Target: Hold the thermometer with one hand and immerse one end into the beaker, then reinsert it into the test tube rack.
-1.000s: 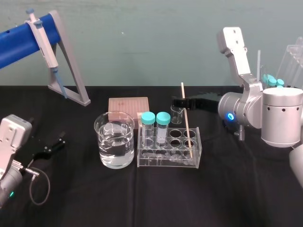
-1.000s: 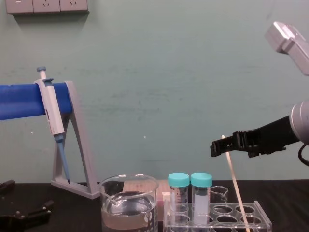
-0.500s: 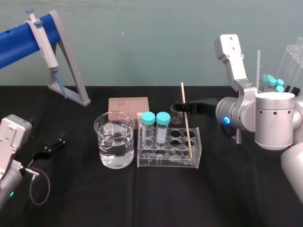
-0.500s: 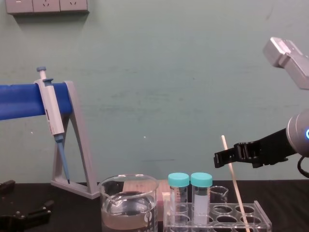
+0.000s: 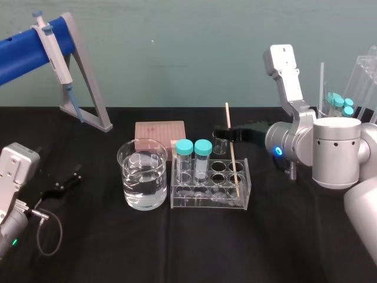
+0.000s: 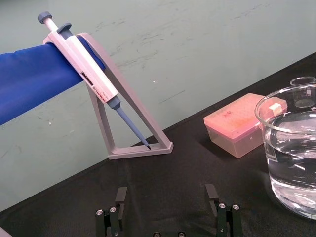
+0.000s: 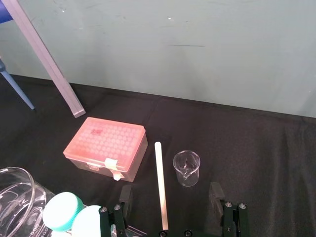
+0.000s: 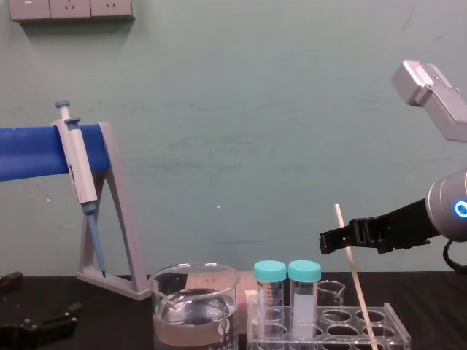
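The thermometer [image 5: 231, 150], a thin cream-white rod, stands slightly tilted in a right-hand hole of the clear test tube rack [image 5: 210, 199]. My right gripper [image 5: 222, 131] reaches in from the right at the rod's upper part. Its black jaws are open. In the right wrist view the thermometer [image 7: 160, 192] runs between the fingers [image 7: 216, 191] without touching either. From the chest, the right gripper [image 8: 330, 240] crosses the thermometer [image 8: 353, 271] below its top. The beaker [image 5: 142, 174], holding water, stands just left of the rack. My left gripper [image 6: 166, 197] rests open on the table at the far left.
Two teal-capped tubes [image 5: 193, 154] stand in the rack's left holes. A small clear beaker [image 5: 220, 142] and a pink tip box [image 5: 159, 132] sit behind the rack. A pipette [image 5: 54, 48] hangs on a blue-and-grey stand at back left. More tubes [image 5: 340, 101] stand at back right.
My right gripper has come lower along the thermometer and its arm has shifted left. The thermometer, rack and left arm have not moved.
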